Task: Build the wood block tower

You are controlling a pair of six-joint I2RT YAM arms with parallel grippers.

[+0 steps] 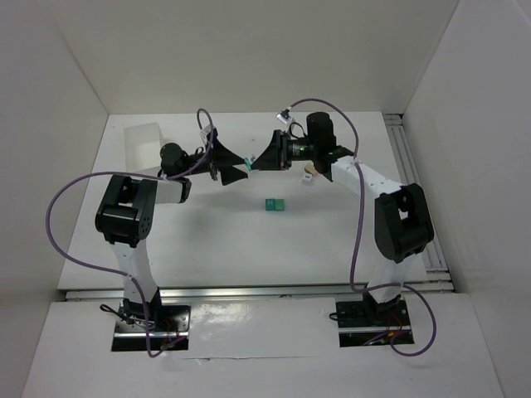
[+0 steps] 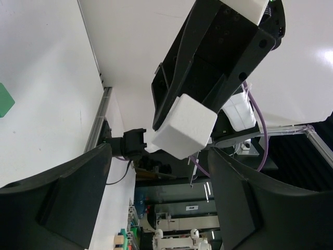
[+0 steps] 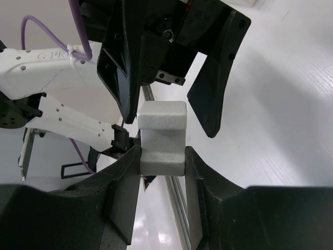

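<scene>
My right gripper (image 3: 162,153) is shut on a white notched block (image 3: 162,136) and holds it in the air; no red mark shows on it. In the top view the right gripper (image 1: 254,160) and left gripper (image 1: 236,167) meet tip to tip above the table. My left gripper (image 2: 160,156) is open, and the white block (image 2: 184,126) sits just past its fingertips. Its fingers (image 3: 125,67) flank the block's far end. A teal-green block (image 1: 275,204) lies on the table and shows at the left wrist view's edge (image 2: 4,100). A tan cylinder (image 1: 309,172) and a small white cube (image 1: 306,179) lie beside the right arm.
A translucent white tray (image 1: 141,143) stands at the back left of the table. An aluminium rail (image 1: 408,174) runs along the table's right side. White walls enclose the table on three sides.
</scene>
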